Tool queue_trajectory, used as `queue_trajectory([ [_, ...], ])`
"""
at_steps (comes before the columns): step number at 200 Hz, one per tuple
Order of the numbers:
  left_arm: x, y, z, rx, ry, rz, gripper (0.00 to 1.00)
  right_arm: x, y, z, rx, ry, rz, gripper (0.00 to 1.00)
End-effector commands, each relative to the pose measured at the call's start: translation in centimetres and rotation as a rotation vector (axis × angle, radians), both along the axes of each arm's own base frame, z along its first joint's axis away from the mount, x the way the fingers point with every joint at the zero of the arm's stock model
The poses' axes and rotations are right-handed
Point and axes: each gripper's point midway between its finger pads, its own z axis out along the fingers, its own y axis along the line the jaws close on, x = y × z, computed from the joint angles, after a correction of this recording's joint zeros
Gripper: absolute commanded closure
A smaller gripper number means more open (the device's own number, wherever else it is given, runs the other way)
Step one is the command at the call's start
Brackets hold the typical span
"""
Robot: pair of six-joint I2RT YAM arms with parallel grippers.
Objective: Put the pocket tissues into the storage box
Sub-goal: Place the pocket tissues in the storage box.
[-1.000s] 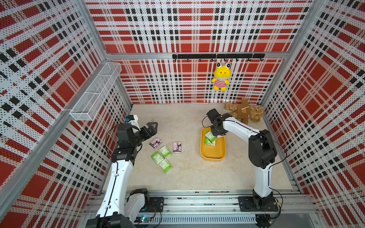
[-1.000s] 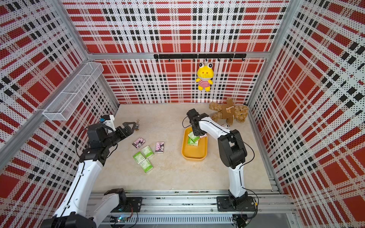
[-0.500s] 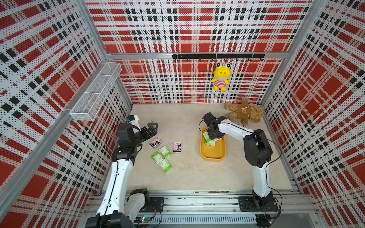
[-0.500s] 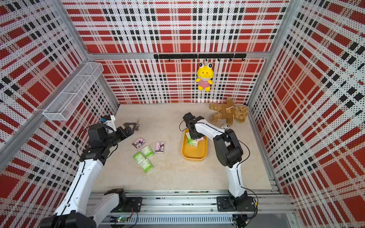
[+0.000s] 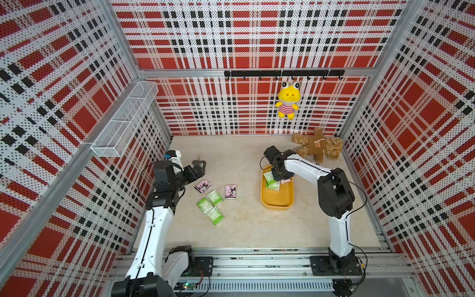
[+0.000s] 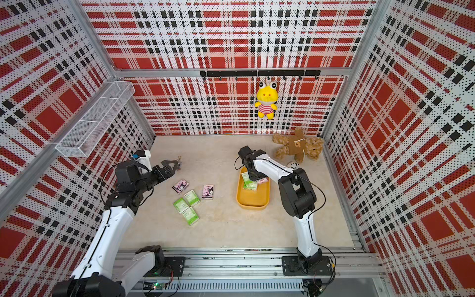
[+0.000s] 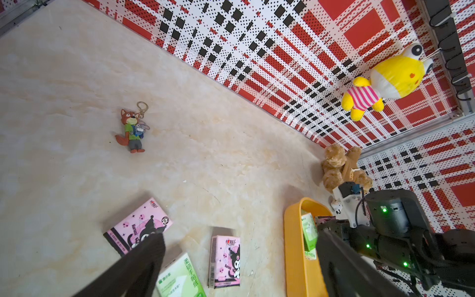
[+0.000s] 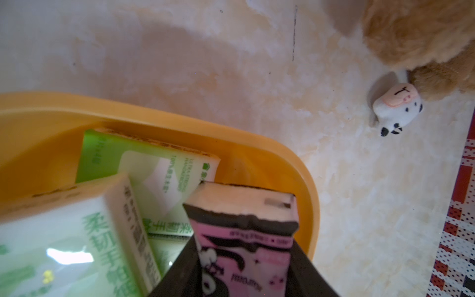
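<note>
The yellow-orange storage box [image 5: 277, 204] [image 6: 253, 203] lies right of centre, with green-and-white pocket tissues [image 5: 271, 180] [image 8: 144, 167] stacked at its far end. My right gripper [image 5: 281, 177] [image 8: 243, 246] hangs over that end, shut on a pink pack [image 8: 244, 231] held upright just inside the rim [image 8: 295, 159]. On the floor to the left lie two pink packs [image 5: 202, 186] [image 5: 230, 191] and three green ones [image 5: 215, 197] [image 5: 204, 205] [image 5: 215, 216]. My left gripper [image 5: 199, 164] [image 7: 239, 235] hovers open and empty beyond them.
A fox keychain [image 7: 132, 131] lies on the floor by the left gripper. A brown teddy [image 5: 318, 146] and a small cow toy [image 8: 397, 108] sit behind the box. A yellow plush [image 5: 288, 100] hangs on the back wall, and a white wire basket [image 5: 123, 120] on the left wall.
The right arm has shifted slightly left over the box's far end, still holding the pink pack. The left arm has not moved.
</note>
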Motion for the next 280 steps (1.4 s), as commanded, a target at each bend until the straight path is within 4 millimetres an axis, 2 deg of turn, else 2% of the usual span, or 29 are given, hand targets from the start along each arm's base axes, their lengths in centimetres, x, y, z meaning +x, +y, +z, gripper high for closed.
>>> queue_trajectory([
  [1, 0.1, 0.0, 0.8, 0.023, -0.02, -0.008, 0.01, -0.3, -0.1, 0.6, -0.035, -0.009, -0.01, 0.53],
  [52, -0.2, 0.4, 0.6, 0.033, -0.015, -0.002, 0.01, -0.4, 0.5, -1.9, -0.004, 0.013, -0.025, 0.52],
  [109, -0.2, 0.6, 0.3, 0.038, -0.004, -0.001, 0.01, -0.6, 0.8, -3.1, 0.026, 0.014, -0.043, 0.51],
  [128, -0.2, 0.6, 0.3, 0.038, -0.003, -0.001, 0.01, -0.7, 1.7, -3.5, 0.082, 0.018, -0.034, 0.5],
  [158, -0.2, 0.6, 0.1, 0.038, 0.001, -0.001, 0.01, -0.5, 4.1, -3.9, 0.218, 0.02, 0.008, 0.46],
  [192, -0.3, 0.6, 0.1, 0.038, 0.0, -0.002, 0.01, 0.1, 5.3, -3.4, 0.272, 0.002, 0.026, 0.44],
  [211, -0.3, 0.6, 0.1, 0.038, 0.0, -0.001, 0.01, 0.5, 5.1, -3.1, 0.281, -0.012, 0.019, 0.42],
  [238, -0.4, 0.5, 0.0, 0.035, 0.002, -0.002, 0.01, 0.9, 4.7, -2.5, 0.277, -0.023, 0.019, 0.33],
  [280, -0.4, 0.5, 0.0, 0.03, 0.001, -0.002, 0.01, 1.9, 4.1, 1.0, 0.249, -0.102, 0.027, 0.29],
])
